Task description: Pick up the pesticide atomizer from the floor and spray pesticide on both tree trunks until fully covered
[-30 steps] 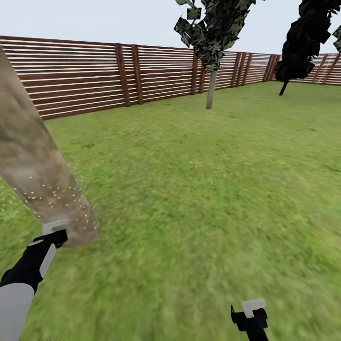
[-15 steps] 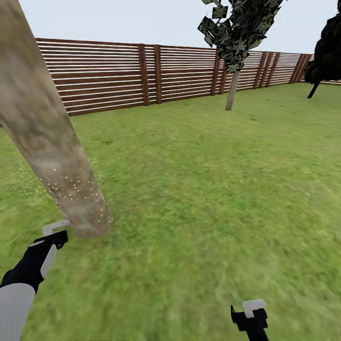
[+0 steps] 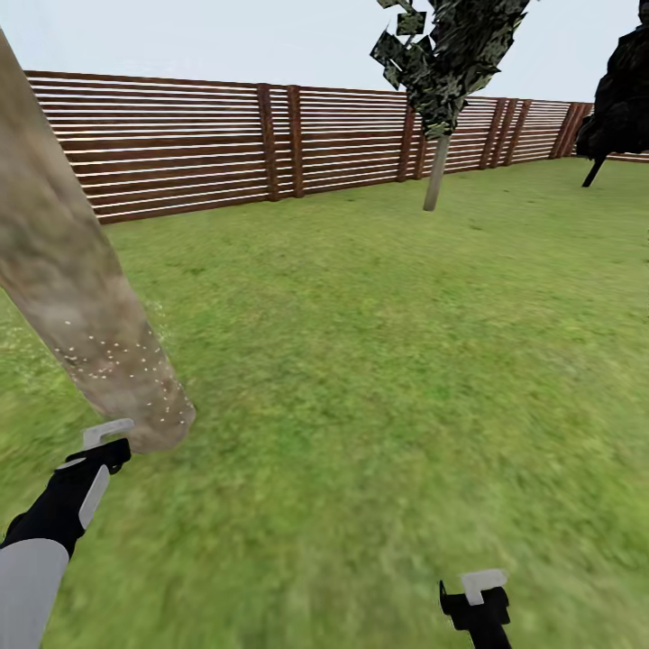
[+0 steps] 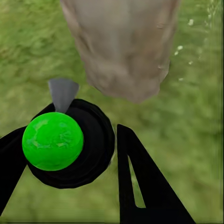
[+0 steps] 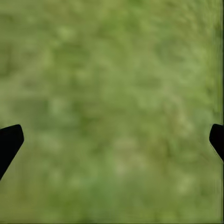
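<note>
A thick grey-brown tree trunk [image 3: 72, 279] leans across the left of the head view, and white pesticide specks [image 3: 122, 361] dot its lowest part. My left gripper [image 3: 104, 448] hovers just in front of the trunk's base. In the left wrist view that gripper [image 4: 70, 158] is shut on the pesticide atomizer [image 4: 52, 140], a black round body with a bright green ball on it. Its grey nozzle [image 4: 63, 93] points toward the trunk base [image 4: 123, 46]. My right gripper [image 3: 478, 604] hangs low at the right, and it stands open over bare grass [image 5: 112, 142].
Green lawn [image 3: 388, 361] stretches ahead to a brown slatted fence [image 3: 198, 144]. A thin-trunked small tree [image 3: 436, 171] stands near the fence, and a dark-leaved one [image 3: 622, 99] is at the far right. A few white specks [image 4: 179, 46] lie on the grass beside the trunk.
The whole picture has shifted as the camera moved, first left and then slightly back right. Both arms keep their places in the view, and the left gripper stays shut on the atomizer.
</note>
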